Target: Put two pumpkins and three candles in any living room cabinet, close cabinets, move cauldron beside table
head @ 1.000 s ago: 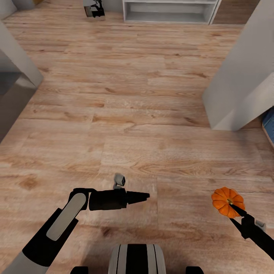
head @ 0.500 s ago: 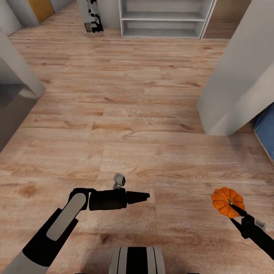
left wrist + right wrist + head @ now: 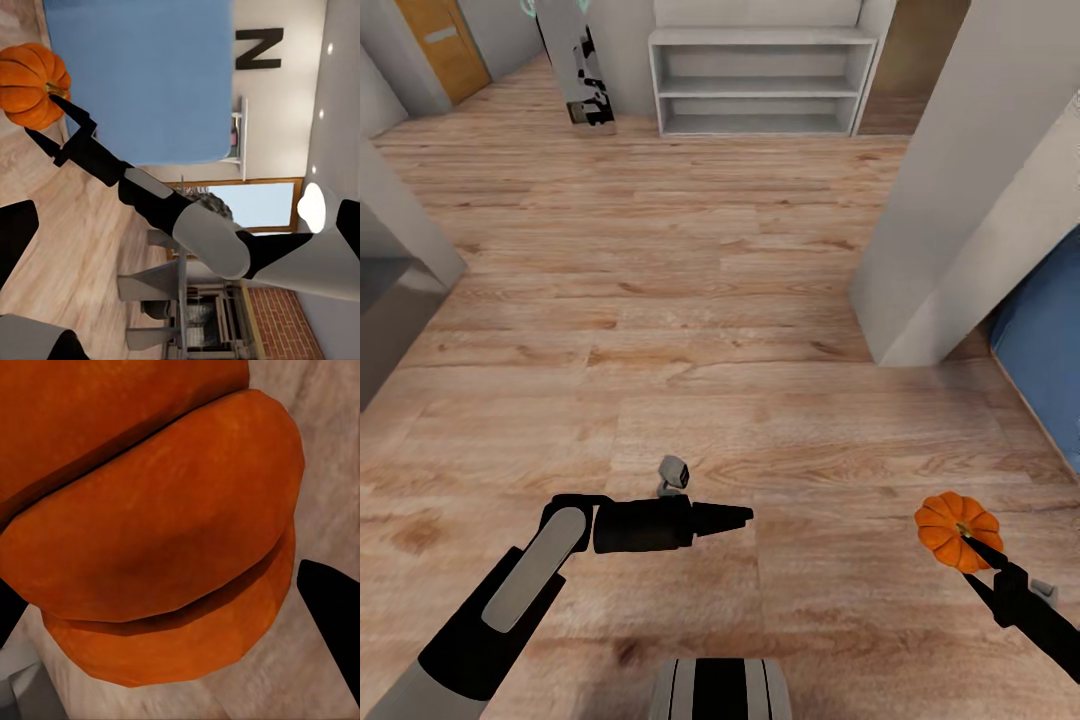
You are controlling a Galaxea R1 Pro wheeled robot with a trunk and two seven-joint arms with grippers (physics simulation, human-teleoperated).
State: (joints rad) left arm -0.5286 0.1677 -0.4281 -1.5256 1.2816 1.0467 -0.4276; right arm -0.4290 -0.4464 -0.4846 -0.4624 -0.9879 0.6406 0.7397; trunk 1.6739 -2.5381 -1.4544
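Note:
One small ribbed orange pumpkin (image 3: 957, 529) hangs just above the wooden floor at the lower right of the head view, with my right gripper (image 3: 972, 543) shut on it. The right wrist view is close on the pumpkin (image 3: 150, 517), with a black fingertip (image 3: 330, 596) at its side. My left gripper (image 3: 732, 517) points right at the bottom centre and holds nothing; its dark fingers (image 3: 16, 240) stand wide apart at the edges of the left wrist view. That view looks across at the pumpkin (image 3: 30, 84) and my right arm (image 3: 202, 240). The candles and cabinet are out of view; a table, with a dark pot by it that may be the cauldron, shows at the bottom of the left wrist view.
A white unit with bare shelves (image 3: 760, 80) stands at the far wall, with a black-and-white object (image 3: 582, 75) and an orange door (image 3: 445, 45) to its left. A grey wall block (image 3: 960, 200) juts in at the right beside something blue (image 3: 1045, 365). Another grey wall corner (image 3: 405, 225) stands at the left.
The whole head view has shifted, so the camera moved: the shelf unit, door and blue thing now show more fully. Both arms keep their pose, and the pumpkin stays in the right gripper.

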